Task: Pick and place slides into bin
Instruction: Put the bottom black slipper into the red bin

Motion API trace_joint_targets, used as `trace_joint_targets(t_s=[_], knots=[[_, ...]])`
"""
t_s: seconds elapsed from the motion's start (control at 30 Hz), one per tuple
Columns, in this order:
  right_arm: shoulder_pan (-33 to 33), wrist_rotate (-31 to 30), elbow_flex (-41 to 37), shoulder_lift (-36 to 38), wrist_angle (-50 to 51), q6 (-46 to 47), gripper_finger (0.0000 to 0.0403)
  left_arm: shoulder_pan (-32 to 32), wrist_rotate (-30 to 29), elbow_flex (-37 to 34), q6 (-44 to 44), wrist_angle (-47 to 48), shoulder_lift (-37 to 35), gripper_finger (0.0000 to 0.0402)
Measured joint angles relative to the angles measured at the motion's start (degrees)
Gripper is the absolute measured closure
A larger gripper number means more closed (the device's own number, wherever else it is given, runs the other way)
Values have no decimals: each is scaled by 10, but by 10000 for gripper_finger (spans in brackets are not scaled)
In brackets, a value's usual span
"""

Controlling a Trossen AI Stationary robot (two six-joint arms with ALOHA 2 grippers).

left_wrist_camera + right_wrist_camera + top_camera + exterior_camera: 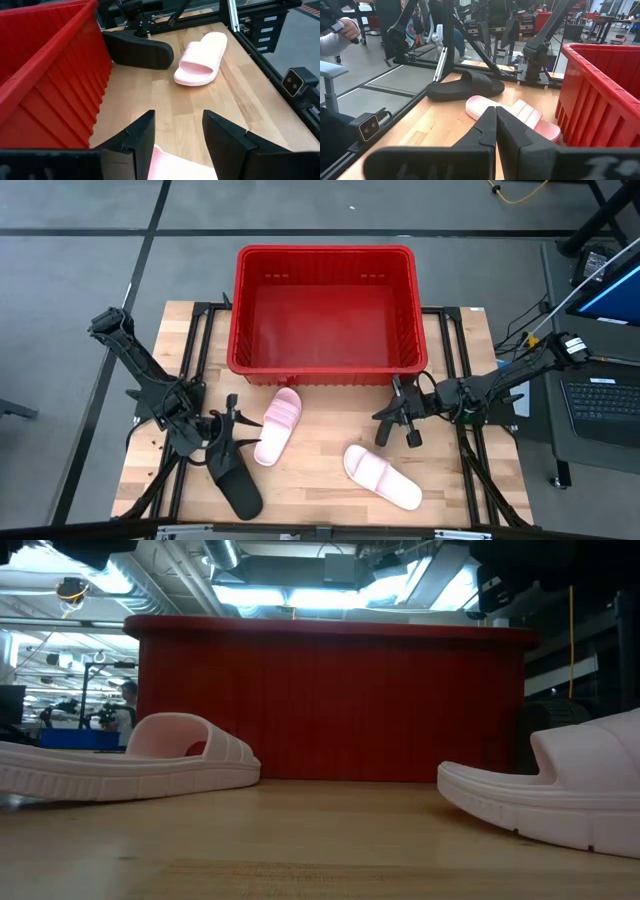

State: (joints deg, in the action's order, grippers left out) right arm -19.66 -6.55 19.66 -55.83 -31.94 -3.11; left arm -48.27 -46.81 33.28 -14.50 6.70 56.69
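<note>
While left hand hangs open, pink slide just under it, closing could shove slide away. Right hand clenched.

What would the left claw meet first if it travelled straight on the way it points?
Probably the near pink slide, lying just ahead of the open left claw; depth is uncertain.
</note>
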Motion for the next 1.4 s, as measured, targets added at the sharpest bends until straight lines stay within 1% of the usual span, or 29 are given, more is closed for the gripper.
trace_joint_targets(t_s=[0.27,0.37,0.53,0.67,0.77,0.87,1.0,1.07,1.13,1.23,1.4], knots=[[0,0,0,-21,-1,0,393,0,-9,0,-64,-10,12,252],[1,0,0,-38,-9,0,393,0,-17,0,-69,-41,32,253],[1,0,0,-65,-66,-4,393,0,-22,0,-61,-103,74,249],[1,0,0,-81,-87,-4,393,0,-18,23,-96,-96,105,249],[1,0,0,-89,-89,-4,393,0,-4,66,-122,-48,135,249],[1,0,0,-90,-91,-2,393,0,17,125,-159,42,168,249],[0,0,9,-91,-91,-1,393,0,69,207,-267,206,208,249],[0,1,17,-91,-91,0,393,0,97,242,-334,278,226,249],[0,1,21,-91,-90,-1,393,0,128,269,-382,334,241,249],[0,1,22,-91,-89,-2,393,0,178,294,-436,388,258,249],[0,1,22,-91,-85,-2,393,0,267,297,-522,413,271,249]])
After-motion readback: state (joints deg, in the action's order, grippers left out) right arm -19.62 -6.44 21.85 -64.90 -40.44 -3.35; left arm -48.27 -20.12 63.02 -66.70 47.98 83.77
